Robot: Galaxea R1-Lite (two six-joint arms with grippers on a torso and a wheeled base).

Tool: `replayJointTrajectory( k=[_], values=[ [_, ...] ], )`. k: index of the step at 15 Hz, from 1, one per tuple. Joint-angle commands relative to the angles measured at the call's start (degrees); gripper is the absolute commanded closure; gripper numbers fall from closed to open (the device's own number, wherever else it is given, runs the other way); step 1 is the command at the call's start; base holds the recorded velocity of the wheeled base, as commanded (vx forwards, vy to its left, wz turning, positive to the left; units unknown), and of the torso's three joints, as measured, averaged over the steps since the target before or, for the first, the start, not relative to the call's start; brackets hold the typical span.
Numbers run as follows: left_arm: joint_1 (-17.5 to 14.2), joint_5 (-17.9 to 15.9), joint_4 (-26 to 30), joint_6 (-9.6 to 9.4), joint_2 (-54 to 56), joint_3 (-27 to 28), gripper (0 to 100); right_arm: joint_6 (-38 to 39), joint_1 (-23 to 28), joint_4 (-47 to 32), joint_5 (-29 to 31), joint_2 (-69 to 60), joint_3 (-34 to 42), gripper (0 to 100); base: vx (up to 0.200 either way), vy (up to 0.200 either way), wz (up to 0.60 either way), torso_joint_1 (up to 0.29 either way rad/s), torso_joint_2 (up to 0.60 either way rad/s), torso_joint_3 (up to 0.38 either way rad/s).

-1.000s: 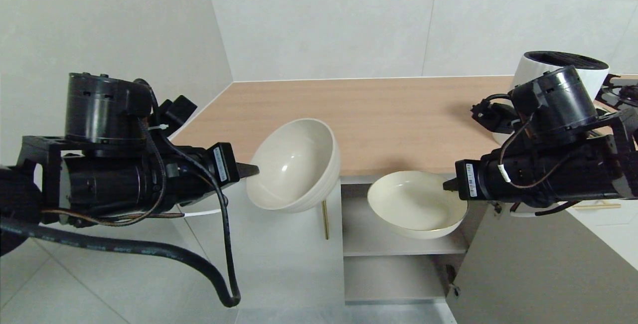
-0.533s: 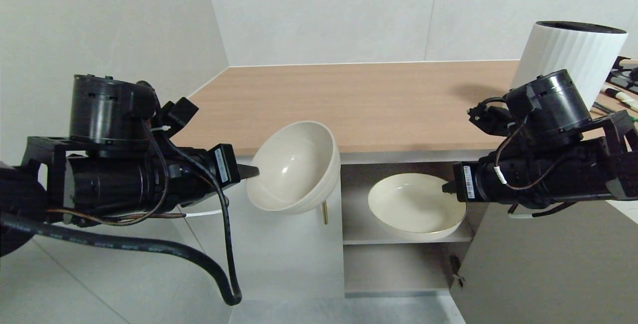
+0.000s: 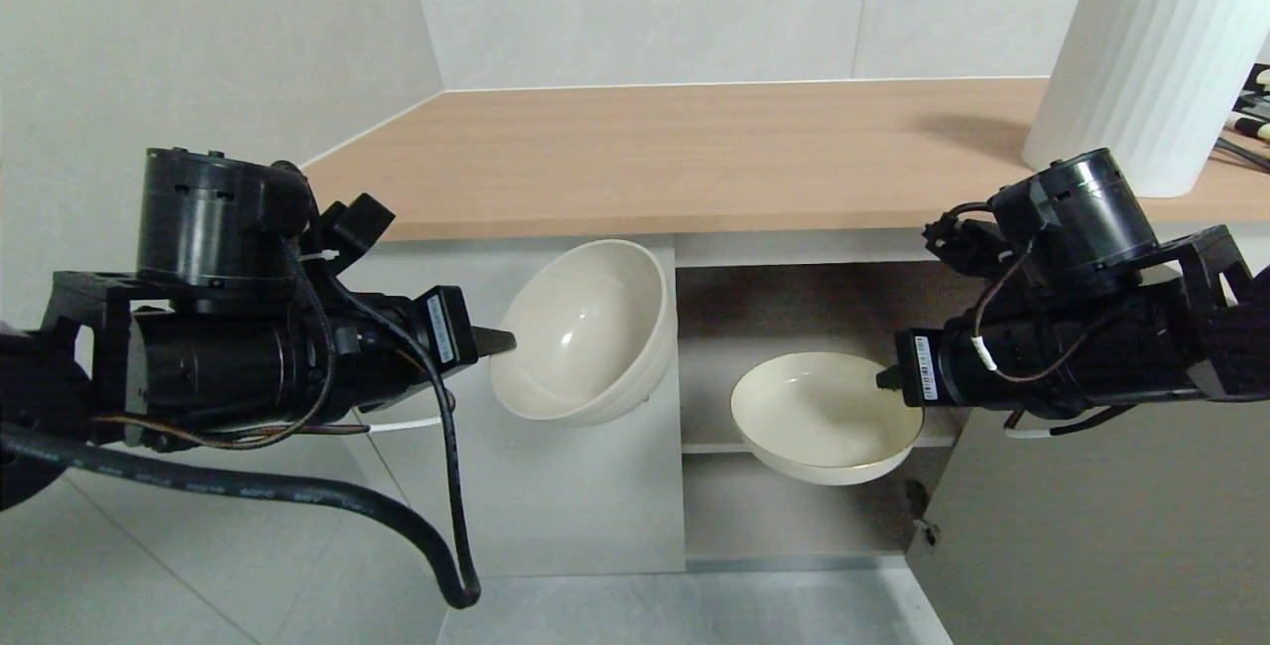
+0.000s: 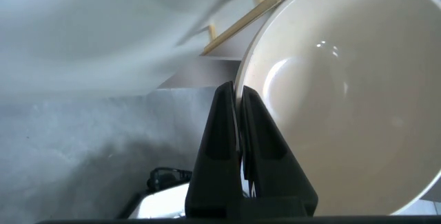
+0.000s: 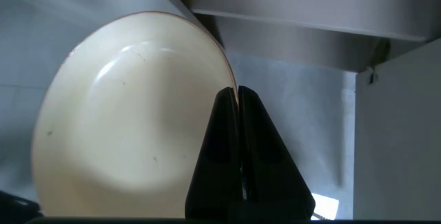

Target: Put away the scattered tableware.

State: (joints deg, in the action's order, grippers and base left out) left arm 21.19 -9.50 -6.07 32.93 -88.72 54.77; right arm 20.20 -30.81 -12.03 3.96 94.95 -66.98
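Gripping one piece of tableware in each hand, I stand before an open cabinet [image 3: 794,298] under a wooden counter [image 3: 695,149]. My left gripper [image 3: 496,339] pinches the rim of a deep white bowl [image 3: 585,327], fingers drawn narrow on the thin wall, one inside and one outside, as the left wrist view shows. That bowl hangs in the air, steeply tilted with its hollow turned toward me, in front of the closed grey door [image 3: 575,496] just left of the opening. A slim brass handle [image 4: 241,21] shows past its rim in the left wrist view. My right gripper [image 3: 888,379] clamps the rim of a shallow cream dish [image 3: 819,412] in the same way, fingers nearly together with the edge between them. This dish is held close to level, hollow up, at the cabinet's opening and about the height of its shelf [image 3: 709,448]. I cannot tell whether it touches the shelf or is just in front of it. The bowl and dish are apart, with the edge of the closed door between them. On the counter's far right stands a tall white ribbed cylinder [image 3: 1151,60], well away from both.
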Motion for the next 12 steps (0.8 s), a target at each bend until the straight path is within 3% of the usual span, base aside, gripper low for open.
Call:
replayJointTrajectory(
  k=[1,7,9,11,12],
  values=[
    [0.0,0.0,0.0,0.03,0.1,0.0,100,0.0,0.0,0.0,0.0,0.5,0.0,100,0.000,0.000,0.00,-0.105,0.43,0.315],
    [0.1,0.0,0.0,-0.06,0.1,-0.1,100,-0.1,0.0,0.0,0.0,1.7,0.0,100,0.000,0.000,0.00,-0.019,0.08,0.054],
    [0.1,0.1,0.2,-1.37,-0.1,-0.3,100,-0.1,1.3,0.1,0.0,4.2,-0.3,100,0.000,0.000,0.00,0.000,0.00,0.000],
    [0.5,0.1,0.3,-4.27,-0.4,-1.8,100,-0.1,2.2,4.6,0.3,9.1,-0.3,100,0.000,0.000,0.00,0.000,0.00,0.000],
    [1.1,0.2,0.2,-4.63,-0.9,-2.1,100,-0.1,2.7,6.6,0.6,11.4,-0.1,100,0.000,0.000,0.00,0.000,0.00,0.000]
  ],
)
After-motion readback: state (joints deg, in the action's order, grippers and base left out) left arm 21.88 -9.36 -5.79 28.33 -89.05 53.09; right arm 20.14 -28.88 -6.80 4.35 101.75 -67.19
